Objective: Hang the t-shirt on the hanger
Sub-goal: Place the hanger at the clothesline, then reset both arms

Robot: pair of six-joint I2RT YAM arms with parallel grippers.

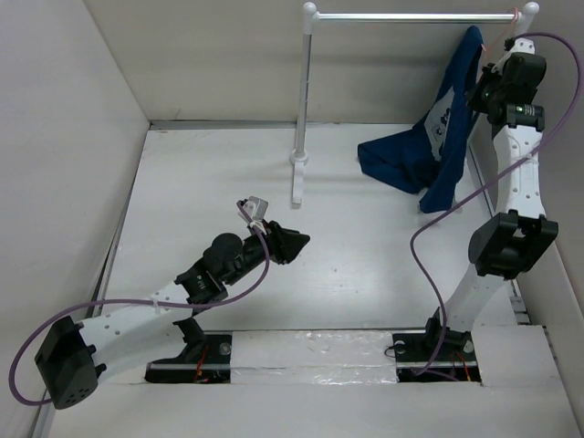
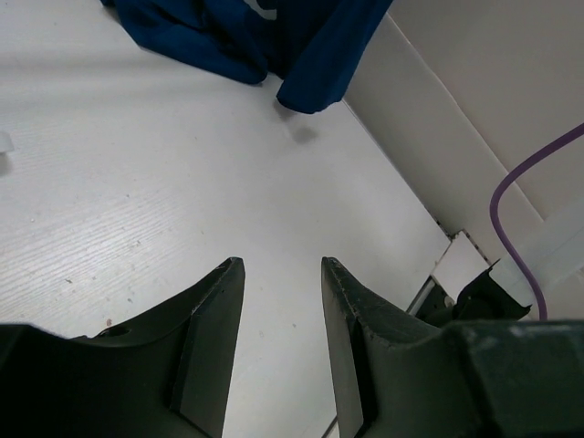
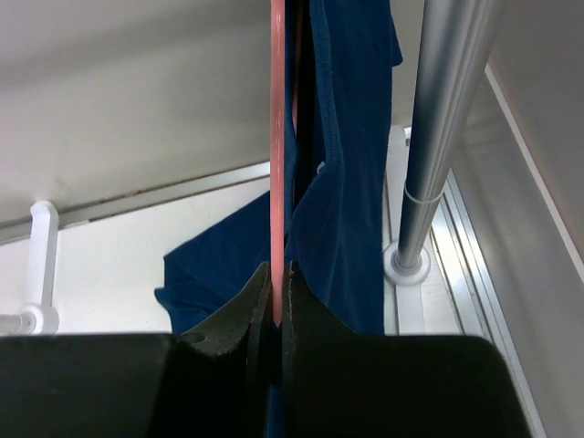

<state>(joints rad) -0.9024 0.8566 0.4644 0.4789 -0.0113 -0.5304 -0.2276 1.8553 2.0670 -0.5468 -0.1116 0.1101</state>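
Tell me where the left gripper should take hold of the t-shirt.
Probably the bunched fold of the t-shirt lying on the table, at its left edge, coming in low from the left with the open left gripper. That fold stands in ridges and faces it; the right gripper, shut on the hanger, blocks the right side.

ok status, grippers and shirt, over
Left gripper open, empty. Right gripper shut on hanger. Shirt hangs beside it, rest heaped on table. Rack post close by.
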